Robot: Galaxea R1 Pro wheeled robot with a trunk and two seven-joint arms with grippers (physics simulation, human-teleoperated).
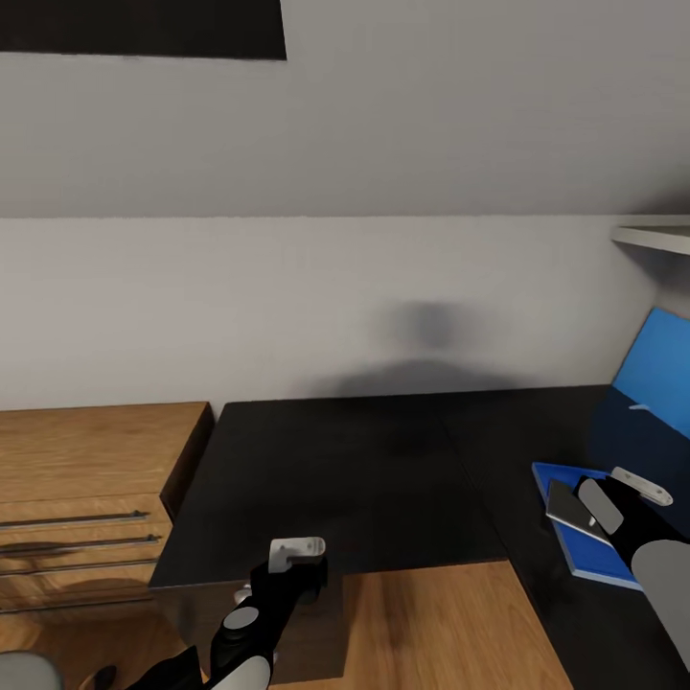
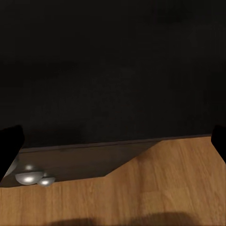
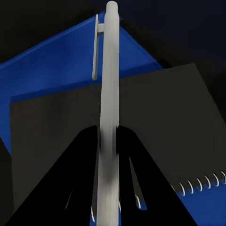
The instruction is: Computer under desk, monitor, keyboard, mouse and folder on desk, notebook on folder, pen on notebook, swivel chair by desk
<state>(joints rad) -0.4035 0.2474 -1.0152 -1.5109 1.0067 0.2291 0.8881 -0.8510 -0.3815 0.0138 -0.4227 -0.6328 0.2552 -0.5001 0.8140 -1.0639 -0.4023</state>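
Observation:
A blue folder (image 1: 586,561) lies on the black desk (image 1: 355,479) at the right, with a dark grey spiral notebook (image 1: 567,508) on top of it. My right gripper (image 1: 613,503) hovers over them, shut on a white pen (image 1: 644,487). In the right wrist view the pen (image 3: 109,94) runs between the black fingers (image 3: 80,155), above the notebook (image 3: 160,122) and folder (image 3: 52,61). A tilted blue panel (image 1: 661,369), likely the monitor screen, stands at the far right. My left gripper (image 1: 297,554) is open at the desk's front edge, holding nothing.
A wooden drawer cabinet (image 1: 86,479) adjoins the desk on the left. A pale shelf (image 1: 656,235) juts out at upper right. Wooden floor (image 1: 431,623) lies below the desk edge. Round metallic knobs (image 2: 29,178) show beneath the desktop in the left wrist view.

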